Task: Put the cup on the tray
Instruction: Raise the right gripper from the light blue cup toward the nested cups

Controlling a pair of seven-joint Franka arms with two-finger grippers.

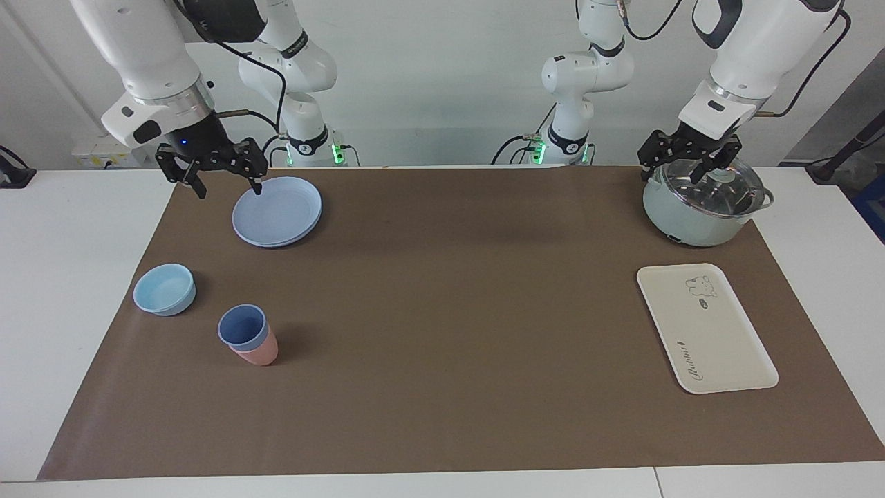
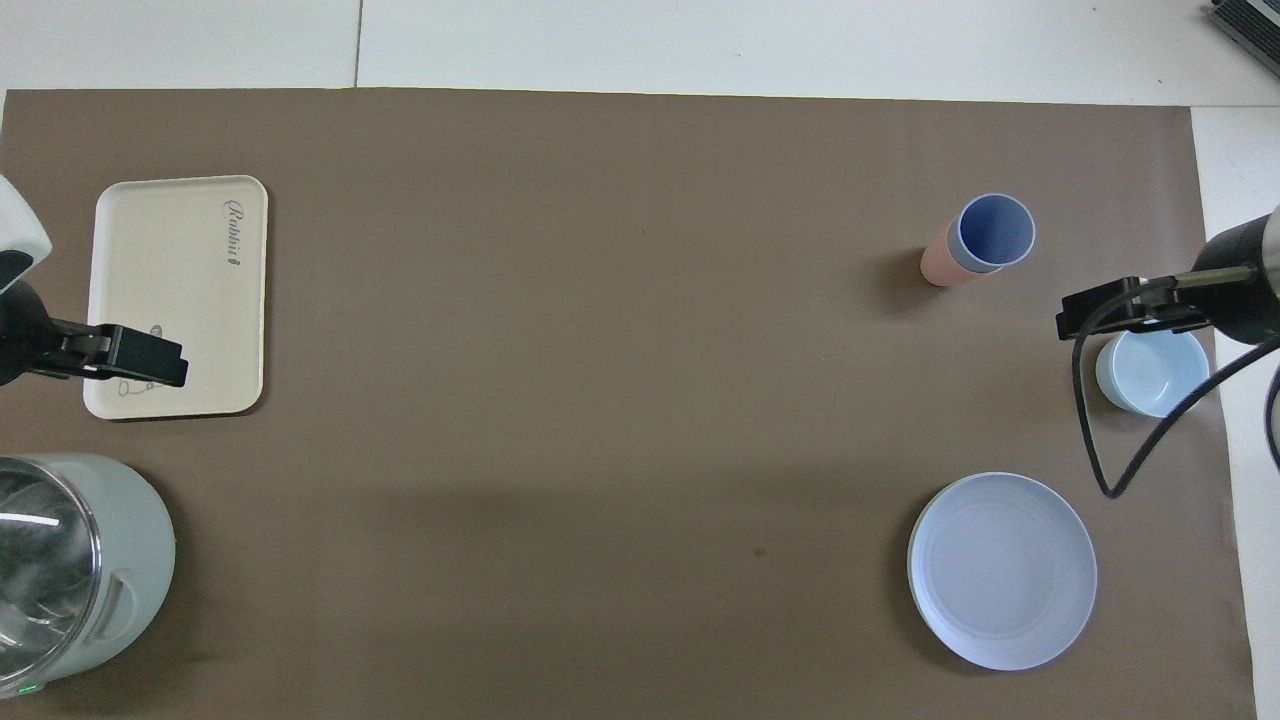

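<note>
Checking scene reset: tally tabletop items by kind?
Cups: 2, blue cup nested in pink cup
Plates: 1 visible stack
Bowls: 1
Trays: 1
Pots: 1, lidded
Total: 6

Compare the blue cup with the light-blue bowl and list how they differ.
The cup is taller and tapered; the bowl is low and wide. The cup is periwinkle blue, the bowl a paler sky blue. The cup is nested in a pink tumbler, while the bowl sits alone on the brown mat. The cup also lies farther from the robots than the bowl. Both stand mouth up, empty, toward the right arm's end of the table.
</note>
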